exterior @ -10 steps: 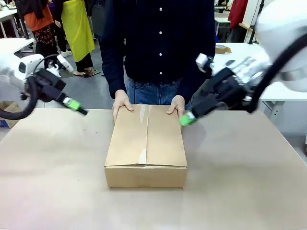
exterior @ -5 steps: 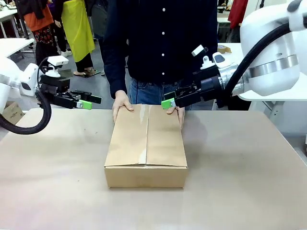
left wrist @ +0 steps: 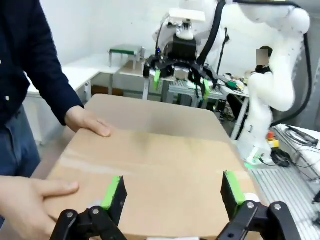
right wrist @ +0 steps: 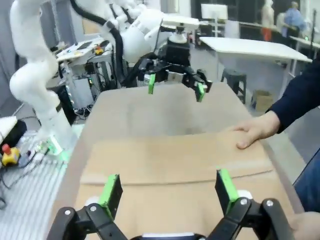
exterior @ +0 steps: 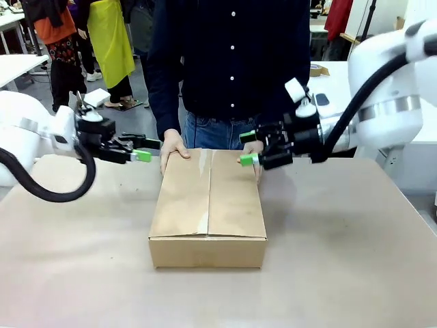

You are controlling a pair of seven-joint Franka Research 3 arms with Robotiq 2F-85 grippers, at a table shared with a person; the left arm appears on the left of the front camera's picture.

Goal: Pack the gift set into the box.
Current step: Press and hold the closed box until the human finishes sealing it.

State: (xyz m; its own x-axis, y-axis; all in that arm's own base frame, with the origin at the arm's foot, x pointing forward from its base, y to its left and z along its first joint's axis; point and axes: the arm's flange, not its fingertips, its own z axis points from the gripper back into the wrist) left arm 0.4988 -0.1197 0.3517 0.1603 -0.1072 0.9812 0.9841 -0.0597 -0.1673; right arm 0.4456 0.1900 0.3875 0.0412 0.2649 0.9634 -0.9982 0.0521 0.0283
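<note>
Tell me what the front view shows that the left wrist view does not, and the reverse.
The front view gives the box's front wall, the table before it, and the left tool and right tool from the side, one at each far corner. The left wrist view gives the gap between the left tool's green pads, the right tool head-on, and the right arm's white body beside the table. Both share the closed box top, the person's hands resting on it, and both tools open.

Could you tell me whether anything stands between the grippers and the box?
Yes, the person's hands: one hand rests on the far edge of the box beside the open left gripper, the other hand on the same edge by the open right gripper. Nothing else lies on the closed box.
</note>
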